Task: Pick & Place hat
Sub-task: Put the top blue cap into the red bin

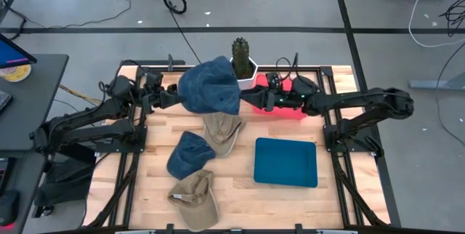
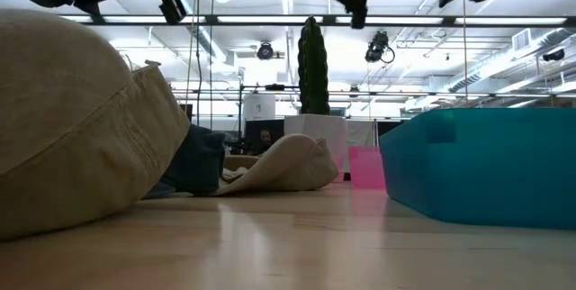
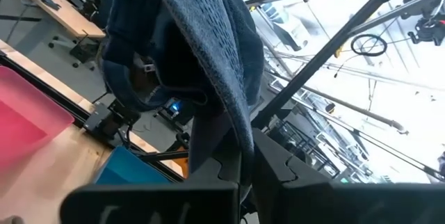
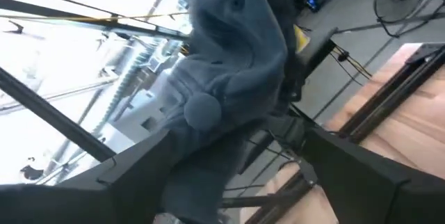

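Observation:
A blue denim hat is held in the air over the table's far middle, in front of a cactus pot. My left gripper comes from the left and is shut on the hat. My right gripper comes from the right and is open. The hat's crown, with its top button, sits between its spread fingers; I cannot tell whether they touch it. Three more hats lie on the table: a tan one, a blue one and a tan one. My left gripper pinches the hat's fabric at the hat's left side between its two fingers. The fingers lie level and come from the table's left. The hat is lifted clear of the table and drapes away from the fingers, its dark inside open toward the wrist camera.
A pink bin stands at the far right under my right arm. A blue tray lies at the near right. In the low view the near tan hat fills the left, with the tray on the right.

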